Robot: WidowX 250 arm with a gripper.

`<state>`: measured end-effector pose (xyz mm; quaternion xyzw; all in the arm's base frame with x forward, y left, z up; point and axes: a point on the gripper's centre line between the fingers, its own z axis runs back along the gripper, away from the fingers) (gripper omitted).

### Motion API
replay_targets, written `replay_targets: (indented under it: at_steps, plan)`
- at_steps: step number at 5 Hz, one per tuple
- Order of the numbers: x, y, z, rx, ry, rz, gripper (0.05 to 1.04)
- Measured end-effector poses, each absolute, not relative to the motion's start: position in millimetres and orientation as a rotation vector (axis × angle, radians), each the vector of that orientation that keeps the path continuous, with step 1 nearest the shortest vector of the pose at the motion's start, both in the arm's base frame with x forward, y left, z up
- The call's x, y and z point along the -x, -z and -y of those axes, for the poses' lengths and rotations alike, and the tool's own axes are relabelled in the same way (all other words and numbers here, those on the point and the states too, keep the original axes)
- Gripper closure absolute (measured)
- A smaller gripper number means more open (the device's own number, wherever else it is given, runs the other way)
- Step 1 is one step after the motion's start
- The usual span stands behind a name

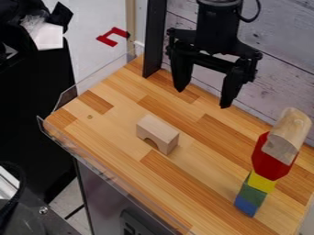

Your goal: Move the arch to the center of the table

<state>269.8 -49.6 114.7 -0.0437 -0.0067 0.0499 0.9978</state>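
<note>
In the camera view, the black gripper (203,97) hangs over the back part of the wooden table (107,131), near the plank wall (282,78). Its two fingers stand wide apart, pointing down, with nothing between them. The arch (158,132), a plain wooden block, stands upright on the tabletop with its curved opening facing the lower left of the view. It sits a little to the left of the table's middle as seen here — apart from the gripper and well apart from the tower on the right. That tower rises from a blue block (247,206) through a green block (252,189), a yellow block (262,181) and a red block (271,158) — with a rounded wooden block (287,135) on top.
</note>
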Motion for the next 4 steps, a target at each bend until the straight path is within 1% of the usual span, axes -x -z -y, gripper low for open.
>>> replay_targets:
  at_steps: [1,2,3,4]
  plan:
    - [-267,-107,50,0.085,-0.105,-0.016,0.083]
    - [-271,-104,41,0.116,-0.200,-0.014,0.084]
    - [-273,-97,26,0.114,-0.316,-0.034,0.083]
    - [-271,-84,13,0.045,-0.548,-0.117,0.083]
